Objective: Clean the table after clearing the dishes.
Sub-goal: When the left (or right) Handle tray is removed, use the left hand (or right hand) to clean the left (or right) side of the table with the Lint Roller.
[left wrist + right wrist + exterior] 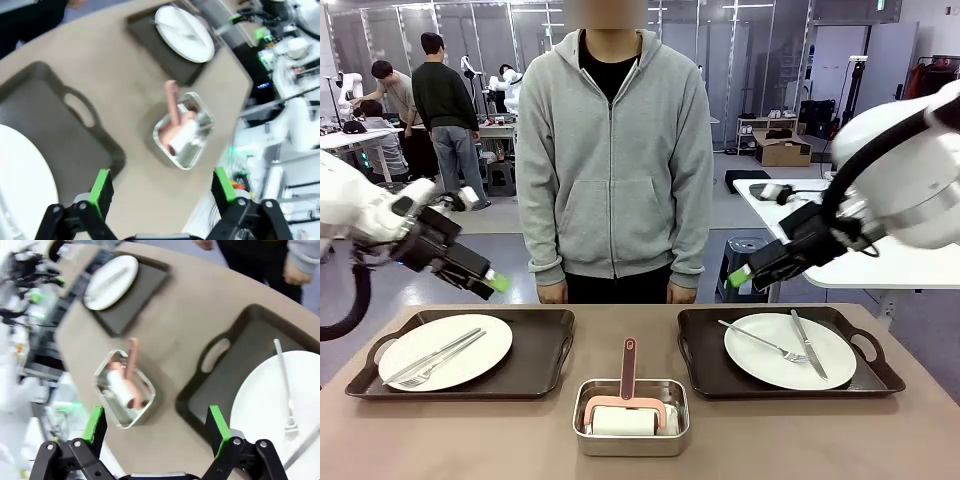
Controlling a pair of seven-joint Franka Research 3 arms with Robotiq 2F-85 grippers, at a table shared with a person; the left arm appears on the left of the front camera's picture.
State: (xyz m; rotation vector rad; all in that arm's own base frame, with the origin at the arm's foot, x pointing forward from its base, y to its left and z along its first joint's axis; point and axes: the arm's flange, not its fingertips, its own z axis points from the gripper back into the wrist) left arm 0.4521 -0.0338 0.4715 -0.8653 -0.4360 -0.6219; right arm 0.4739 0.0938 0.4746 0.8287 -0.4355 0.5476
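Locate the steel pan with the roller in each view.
Front view: steel pan at bottom centre.
Left wrist view: steel pan just right of centre.
Right wrist view: steel pan left of centre, in the lower half.
Shared landmark: the pink roller handle sticking out over the pan's rim.

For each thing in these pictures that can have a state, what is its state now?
Left pincer: open, empty, in the air.
Right pincer: open, empty, in the air.
Left plate: on the left tray, cutlery on it.
Right plate: on the right tray, cutlery on it.
Roller: lying in the steel pan, handle sticking out.
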